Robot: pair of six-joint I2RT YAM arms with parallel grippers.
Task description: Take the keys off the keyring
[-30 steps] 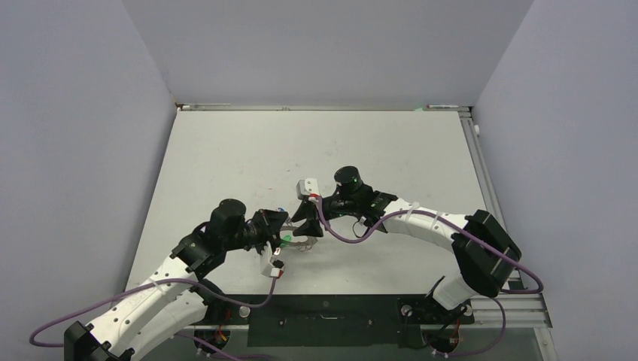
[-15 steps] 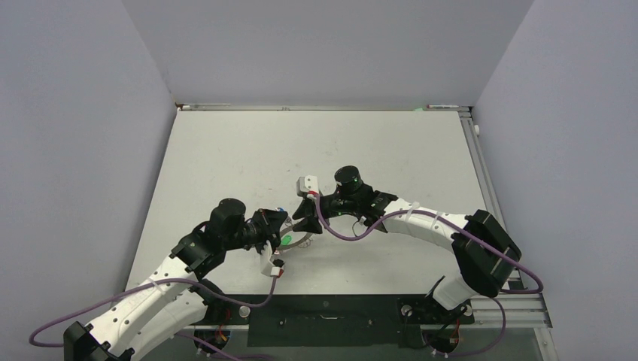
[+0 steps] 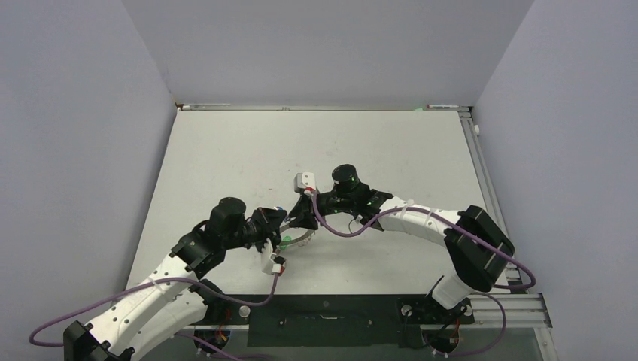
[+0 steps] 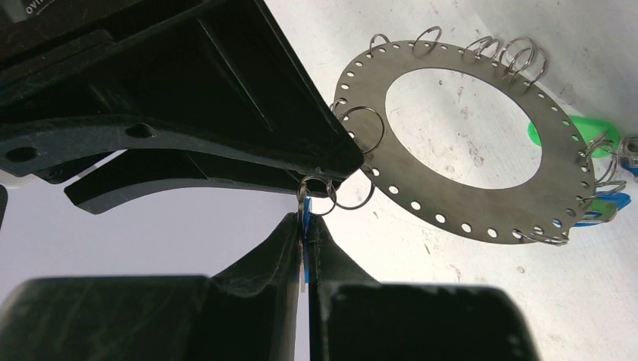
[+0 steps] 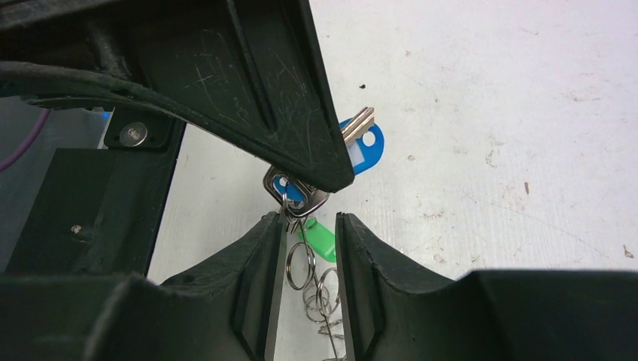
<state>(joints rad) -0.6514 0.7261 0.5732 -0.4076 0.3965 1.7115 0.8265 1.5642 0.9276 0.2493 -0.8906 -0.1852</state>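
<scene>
The keyring (image 4: pixel 459 199) (image 3: pixel 299 239) is a flat silver disc with small wire loops on its rim, held up above the white table between both grippers. My left gripper (image 4: pixel 305 226) is shut on a thin blue key seen edge-on, which hangs on a rim loop. In the right wrist view the same blue key (image 5: pixel 366 143) shows with a silver blade. My right gripper (image 5: pixel 310 222) is open, its fingers on either side of the ring's rim and several loops. A green key (image 5: pixel 322 242) lies just beyond. A green key (image 4: pixel 575 128) and another blue key (image 4: pixel 611 201) sit at the ring's far rim.
The two grippers (image 3: pixel 290 224) nearly touch at the table's middle front. The right gripper's black body (image 4: pixel 226 113) fills the upper left of the left wrist view. The table's near edge and a black base plate (image 5: pixel 83 203) lie to the left in the right wrist view.
The right gripper has shifted a little left and away, closer to the left gripper. The ring has moved slightly with it. The left gripper stays shut on the blue key.
</scene>
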